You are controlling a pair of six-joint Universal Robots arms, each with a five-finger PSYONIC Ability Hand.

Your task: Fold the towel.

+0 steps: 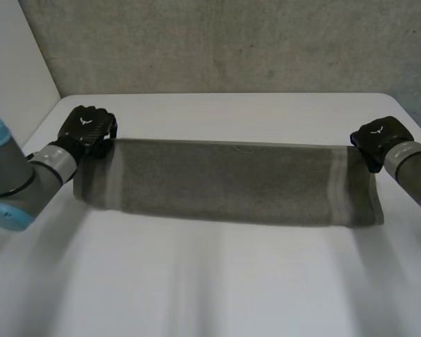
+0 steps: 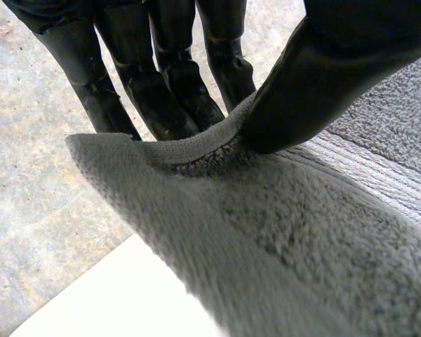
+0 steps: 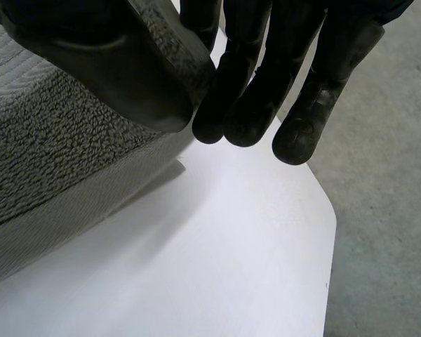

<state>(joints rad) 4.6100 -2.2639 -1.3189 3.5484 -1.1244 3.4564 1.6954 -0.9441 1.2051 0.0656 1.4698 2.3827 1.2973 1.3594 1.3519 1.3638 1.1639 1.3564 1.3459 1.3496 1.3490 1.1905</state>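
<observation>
Left hand (image 1: 90, 130): upper left of frame; thumb and fingers pinched a towel (image 1: 224, 184) corner.
Right hand (image 1: 380, 139): right edge of frame; pinched the opposite corner.
Risk: either shallow pinch might slip under tension, dropping a corner and skewing the fold.
Towel: stretched between both hands, across mid-frame over the table (image 1: 210, 295).

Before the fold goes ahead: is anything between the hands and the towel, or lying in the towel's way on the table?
Nothing visible. The left hand and right hand each pinch a far corner of the grey towel; no object lies on the white table around it.
</observation>
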